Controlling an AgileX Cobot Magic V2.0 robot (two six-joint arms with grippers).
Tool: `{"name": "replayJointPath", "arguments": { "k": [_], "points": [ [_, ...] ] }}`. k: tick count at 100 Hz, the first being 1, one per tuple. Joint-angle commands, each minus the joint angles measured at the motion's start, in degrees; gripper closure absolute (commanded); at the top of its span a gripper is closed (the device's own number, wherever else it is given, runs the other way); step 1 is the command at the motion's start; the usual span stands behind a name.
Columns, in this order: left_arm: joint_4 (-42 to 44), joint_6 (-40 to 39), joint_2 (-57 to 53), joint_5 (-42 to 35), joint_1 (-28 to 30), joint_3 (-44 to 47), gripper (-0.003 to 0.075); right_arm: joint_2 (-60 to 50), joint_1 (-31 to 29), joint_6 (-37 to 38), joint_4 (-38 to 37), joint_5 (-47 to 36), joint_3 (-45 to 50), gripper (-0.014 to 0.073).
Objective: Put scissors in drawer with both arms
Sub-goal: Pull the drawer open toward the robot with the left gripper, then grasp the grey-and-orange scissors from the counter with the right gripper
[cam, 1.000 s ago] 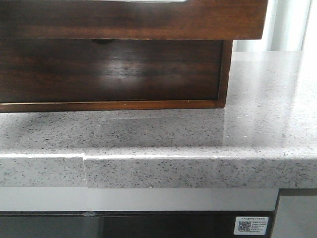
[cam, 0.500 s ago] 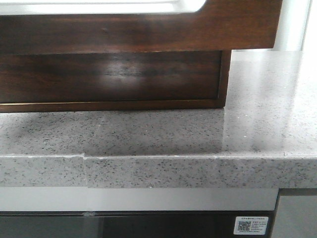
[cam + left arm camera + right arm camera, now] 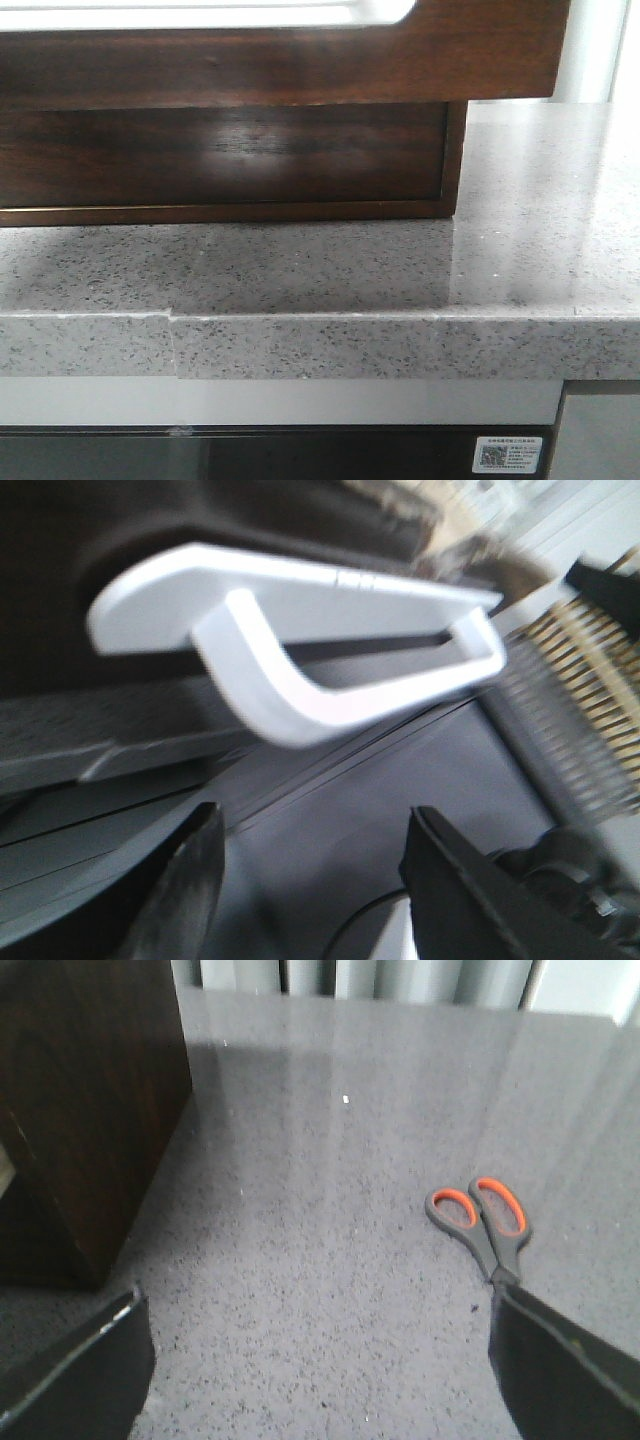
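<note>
The drawer [image 3: 300,62] stands pulled out at the top of the front view, a wide glossy dark brown front with its white round-cornered handle [image 3: 200,12] above. Neither gripper shows there. The left wrist view is blurred: the drawer's white handle [image 3: 300,695] lies beyond my left gripper [image 3: 310,815], which is open and empty. The scissors [image 3: 480,1222], grey with orange finger loops, lie flat on the grey counter [image 3: 320,1260]. Their blades are hidden behind one finger [image 3: 560,1370] of my right gripper [image 3: 316,1300], which is open and empty above the counter.
The dark wooden cabinet body [image 3: 230,150] sits under the drawer on the speckled counter [image 3: 300,270]; its side [image 3: 90,1110] is left of the right gripper. The counter's front edge [image 3: 300,345] is near. A blurred ribbed beige thing [image 3: 580,710] is beside the left gripper.
The drawer front has come further out toward the camera since one second ago, showing more of its white handle. It has barely moved in the last half second.
</note>
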Motion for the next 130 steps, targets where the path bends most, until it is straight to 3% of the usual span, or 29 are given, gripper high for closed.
{"name": "replayJointPath", "arguments": {
  "k": [1, 22, 34, 56, 81, 104, 130],
  "points": [
    [9.2, -7.6, -2.7, -0.8, -0.4, -6.0, 0.0343, 2.8, -0.4, 2.4, -3.0, 0.3, -4.5, -0.0026],
    [34.5, -14.9, -8.2, 0.2, -0.4, -19.7, 0.0345, 9.5, -6.9, 5.8, -7.2, 8.0, -9.0, -0.0026],
    [40.1, -14.8, -8.2, -1.5, -0.9, -22.8, 0.0345, 14.1, -13.1, 5.8, -7.2, 11.3, -11.1, -0.0025],
    [39.7, -10.1, -6.2, -6.9, -2.3, -22.7, 0.0346, 26.9, -20.6, 2.8, -4.3, 17.0, -16.3, -0.0024],
    [32.0, -0.8, 1.4, -10.8, -2.3, -22.7, 0.0346, 41.5, -21.4, -1.9, -0.5, 20.7, -25.0, -0.0024],
    [29.6, 0.5, 5.4, -13.4, -2.3, -22.7, 0.0346, 51.9, -21.4, -5.9, 1.9, 23.9, -33.0, -0.002],
    [29.7, 0.5, 5.9, -13.4, -2.3, -22.7, 0.0346, 59.8, -21.4, -7.9, 2.4, 25.0, -38.7, 0.0141]
  ]
}}
